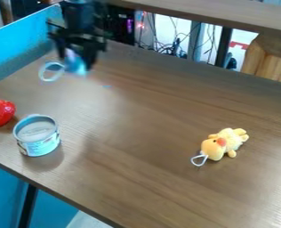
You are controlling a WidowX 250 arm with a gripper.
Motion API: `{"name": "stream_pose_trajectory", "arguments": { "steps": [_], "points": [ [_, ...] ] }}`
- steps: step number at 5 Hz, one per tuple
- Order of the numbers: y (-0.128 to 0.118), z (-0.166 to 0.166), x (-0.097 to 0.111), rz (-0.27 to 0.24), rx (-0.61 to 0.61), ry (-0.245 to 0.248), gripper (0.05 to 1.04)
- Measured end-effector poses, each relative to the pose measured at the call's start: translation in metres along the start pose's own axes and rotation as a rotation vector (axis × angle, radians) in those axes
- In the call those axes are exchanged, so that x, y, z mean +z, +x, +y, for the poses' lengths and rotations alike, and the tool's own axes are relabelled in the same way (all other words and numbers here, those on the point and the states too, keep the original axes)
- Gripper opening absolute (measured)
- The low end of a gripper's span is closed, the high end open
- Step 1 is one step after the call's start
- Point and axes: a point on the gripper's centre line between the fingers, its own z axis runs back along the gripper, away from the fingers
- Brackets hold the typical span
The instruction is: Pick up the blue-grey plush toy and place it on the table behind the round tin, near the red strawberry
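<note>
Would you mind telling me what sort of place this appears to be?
Probably a robotics lab: a black robot arm over a brown table, tangled cables behind it, and a small plush toy on top.

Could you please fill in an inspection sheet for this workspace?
Surface: brown wood-grain table top, with a tiny blue speck towards the far side.
Job's things: small blue object with a pale loop, held at the far left; exact identity cannot be told.
Clutter: red strawberry beside an upright blue tin at the left; yellow plush toy with a white loop, lying at the right.
End effector: holds the blue object above the table.
Cables: tangled cables beyond the far edge.
Surroundings: blue panel at the left, wooden piece upper right.
</note>
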Motion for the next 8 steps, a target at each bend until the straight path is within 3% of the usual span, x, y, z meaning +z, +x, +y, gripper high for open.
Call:
{"name": "stream_pose_trajectory", "arguments": {
  "steps": [1, 2, 3, 4, 5, 6, 7, 8],
  "points": [
    [0.012, 0.038, -0.023, 0.086, 0.125, 0.034, 0.688],
    [0.035, 0.078, -0.041, 0.104, 0.202, 0.023, 0.688],
    [0.046, 0.11, -0.061, 0.138, 0.226, 0.046, 0.688],
    [0.044, 0.105, -0.093, 0.203, 0.18, 0.021, 0.688],
    [0.038, 0.101, -0.108, 0.214, 0.165, 0.018, 0.688],
    [0.031, 0.097, -0.108, 0.215, 0.173, 0.007, 0.736],
    [0.027, 0.094, -0.105, 0.219, 0.211, 0.003, 0.982],
    [0.034, 0.092, -0.069, 0.032, 0.234, -0.026, 1.005]
  ]
}}
